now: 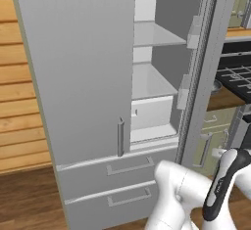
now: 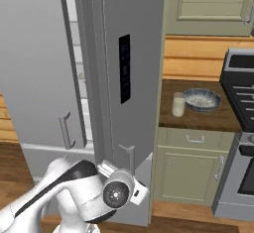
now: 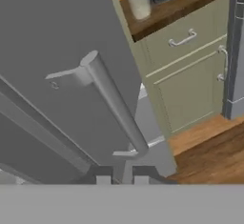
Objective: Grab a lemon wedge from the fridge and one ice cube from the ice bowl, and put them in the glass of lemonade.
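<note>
1. Hand view puts my claw (image 3: 122, 179) at the foot of the fridge door's bar handle (image 3: 114, 106), its two dark tips close together just short of the handle's lower end, not gripping it.
2. Left base view, at 12 o'clock: the fridge (image 1: 78, 72) stands with its left door shut and its right door (image 1: 206, 67) swung open, showing pale grey shelves (image 1: 152, 35) and a white crisper box (image 1: 151, 112); two drawers (image 1: 117, 168) sit below.
3. Right base view shows the open door's outer face with its black panel (image 2: 124, 68) at 12 o'clock, my arm bent low at 7 o'clock against the door's lower part.
4. At 2 o'clock in that view, the glass of lemonade (image 2: 178, 104) stands on the dark wooden worktop (image 2: 198, 119), just beside the speckled ice bowl (image 2: 202, 99) to its right; whether they touch I cannot tell.
5. I cannot make out the lemon wedge among the shelves.
6. Beige cabinets (image 2: 191, 170) sit under the worktop, with a stove (image 2: 240, 128) at 3 o'clock.
</note>
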Controlling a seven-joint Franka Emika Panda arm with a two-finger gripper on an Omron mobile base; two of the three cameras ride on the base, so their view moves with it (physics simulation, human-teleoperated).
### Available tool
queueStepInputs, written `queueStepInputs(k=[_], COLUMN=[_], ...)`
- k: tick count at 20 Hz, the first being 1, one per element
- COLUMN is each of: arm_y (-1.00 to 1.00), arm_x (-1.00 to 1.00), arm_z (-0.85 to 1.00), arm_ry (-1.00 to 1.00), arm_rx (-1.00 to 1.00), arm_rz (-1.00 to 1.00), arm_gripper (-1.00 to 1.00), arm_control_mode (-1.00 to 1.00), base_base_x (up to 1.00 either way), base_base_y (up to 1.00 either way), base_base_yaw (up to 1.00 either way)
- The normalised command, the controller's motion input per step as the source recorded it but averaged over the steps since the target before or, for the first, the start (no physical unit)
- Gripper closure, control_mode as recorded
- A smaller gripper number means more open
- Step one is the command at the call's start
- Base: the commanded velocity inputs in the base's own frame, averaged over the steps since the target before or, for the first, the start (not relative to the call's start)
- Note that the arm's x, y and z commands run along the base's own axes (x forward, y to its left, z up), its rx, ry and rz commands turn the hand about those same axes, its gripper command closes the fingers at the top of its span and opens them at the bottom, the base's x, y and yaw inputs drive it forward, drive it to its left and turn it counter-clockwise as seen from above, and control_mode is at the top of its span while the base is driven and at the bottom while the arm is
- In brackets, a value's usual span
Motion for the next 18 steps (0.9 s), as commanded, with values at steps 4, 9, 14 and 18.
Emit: queueStepInputs(k=[4, 9, 14, 18], arm_y=[-0.57, -0.08, 0.70, 0.95], arm_x=[-0.66, -0.47, -0.45, -0.54], arm_z=[0.98, 1.00, 1.00, 1.00], arm_ry=[-0.07, 0.00, 0.16, 0.18], arm_rx=[0.04, 0.00, -0.19, -0.26], arm_rz=[-0.15, -0.04, 0.03, 0.05], arm_gripper=[-1.00, -1.00, -1.00, -1.00], arm_control_mode=[-1.00, -1.00, -1.00, -1.00], base_base_x=[0.00, 0.00, 0.00, 0.00], base_base_y=[0.00, 0.00, 0.00, 0.00], base_base_yaw=[0.00, 0.00, 0.00, 0.00])
